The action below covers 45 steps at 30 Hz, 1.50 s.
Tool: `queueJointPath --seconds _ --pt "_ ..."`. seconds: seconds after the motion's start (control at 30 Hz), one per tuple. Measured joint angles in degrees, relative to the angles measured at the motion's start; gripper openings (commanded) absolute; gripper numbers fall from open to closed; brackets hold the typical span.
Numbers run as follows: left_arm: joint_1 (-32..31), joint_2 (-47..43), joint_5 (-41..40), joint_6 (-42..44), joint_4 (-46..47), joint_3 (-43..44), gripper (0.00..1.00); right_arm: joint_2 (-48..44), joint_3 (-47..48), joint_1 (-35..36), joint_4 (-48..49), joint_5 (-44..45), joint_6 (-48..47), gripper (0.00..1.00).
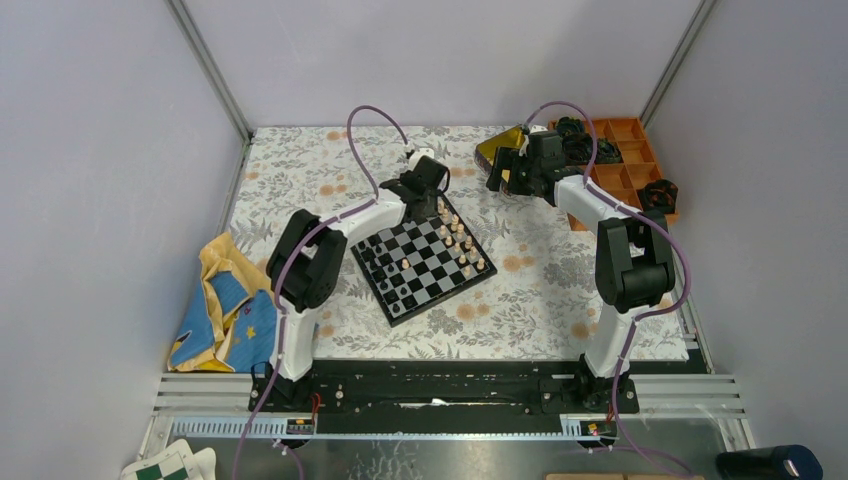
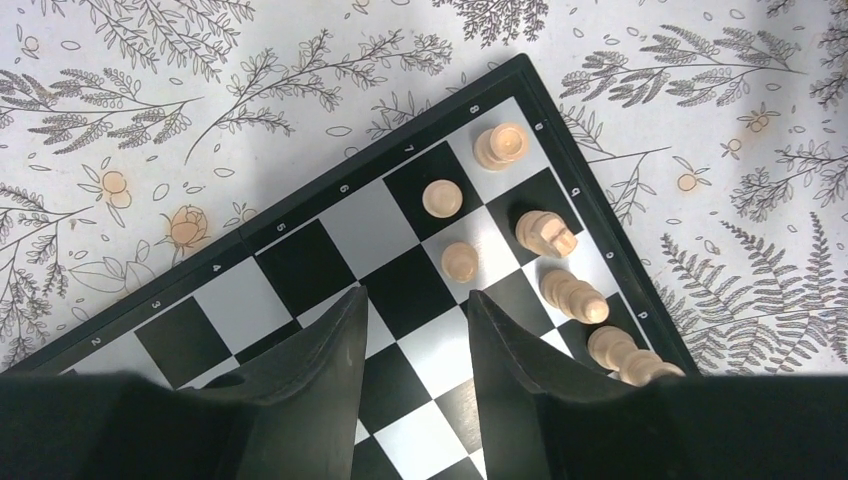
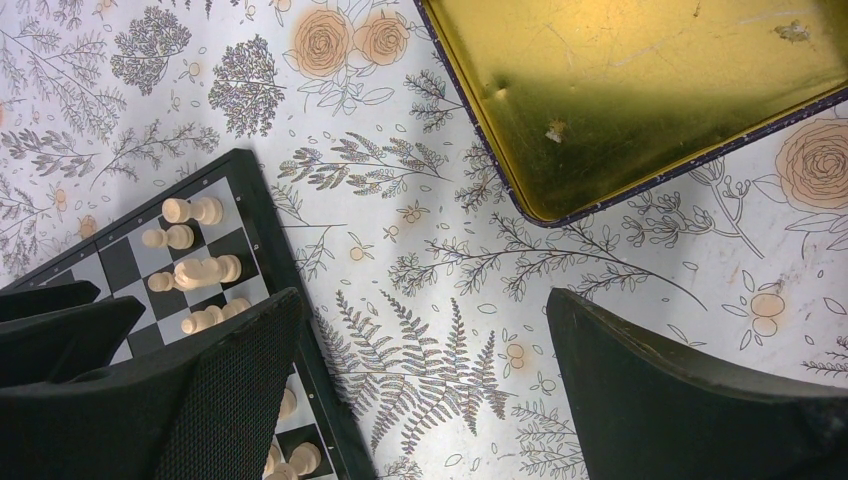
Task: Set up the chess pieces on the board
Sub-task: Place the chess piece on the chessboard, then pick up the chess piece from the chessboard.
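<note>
The black-and-grey board [image 1: 425, 268] lies at an angle in the middle of the flowered table. Tan chess pieces [image 1: 460, 240] line its right edge and black ones [image 1: 378, 262] its left edge. My left gripper [image 1: 428, 188] hovers over the board's far corner. In the left wrist view its jaws [image 2: 415, 300] stand apart over bare squares with nothing between them. Tan pieces [image 2: 460, 260] stand just ahead of the fingertips, others [image 2: 545, 232] along the rim. My right gripper [image 3: 422, 300] is wide open over the cloth, between the board's rim [image 3: 262, 240] and the gold tin.
A shiny gold tin [image 3: 620, 90] lies at the back, close to the right gripper. An orange compartment tray [image 1: 625, 160] with bulky black objects sits at the back right. A yellow-and-blue cloth [image 1: 225, 305] is bunched at the left edge.
</note>
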Motion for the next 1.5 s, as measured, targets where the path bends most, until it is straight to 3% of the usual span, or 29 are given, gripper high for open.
queueJointPath --seconds 0.47,1.0,1.5 --pt "0.00 -6.05 -0.79 0.00 -0.15 -6.86 0.50 0.00 -0.07 0.00 0.04 0.00 0.00 1.00" --pt "-0.50 -21.62 1.03 -1.88 -1.01 -24.35 0.51 0.00 -1.05 -0.11 0.07 0.00 0.00 1.00" --pt "-3.56 -22.80 4.70 -1.51 -1.05 -27.56 0.51 0.00 -1.36 -0.15 0.07 0.00 -0.02 1.00"
